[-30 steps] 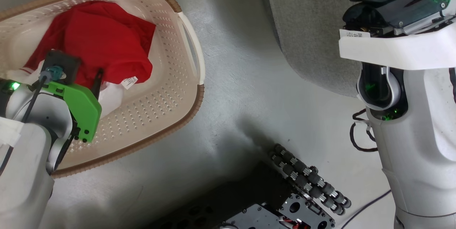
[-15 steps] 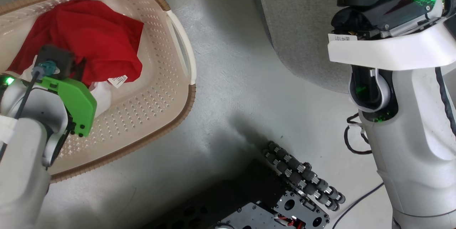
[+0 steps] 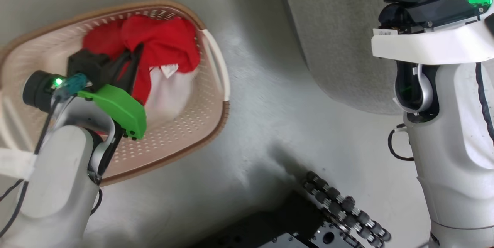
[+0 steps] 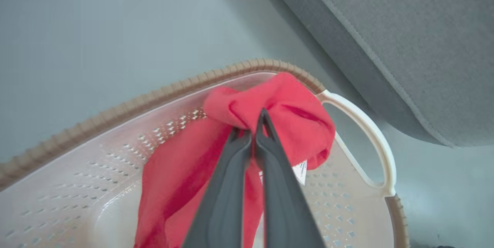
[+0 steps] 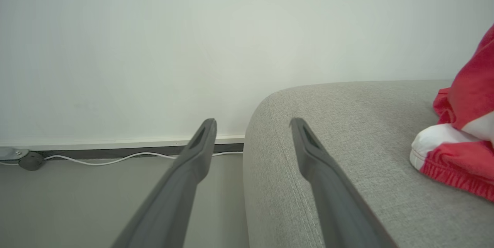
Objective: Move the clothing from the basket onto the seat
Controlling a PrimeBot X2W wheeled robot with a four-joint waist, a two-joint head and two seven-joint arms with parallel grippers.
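Newly lifted clothing (image 4: 293, 117) over basket (image 4: 115, 109), left gripper (image 4: 251, 128) clamped on it, label (image 4: 300, 171) unreadable, right gripper (image 5: 252, 121) wide.

From above, the head view faces the floor (image 3: 262, 117), basket (image 3: 218, 120) left, sofa (image 3: 339, 39) upper right. The left wrist view, close over the clothing (image 4: 285, 109) behind its tool (image 4: 251, 126), shares basket and sofa edge. The right wrist view looks level across the sofa top.

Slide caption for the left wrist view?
Left gripper shut on bunched red clothing in the cream basket, grey seat beyond.
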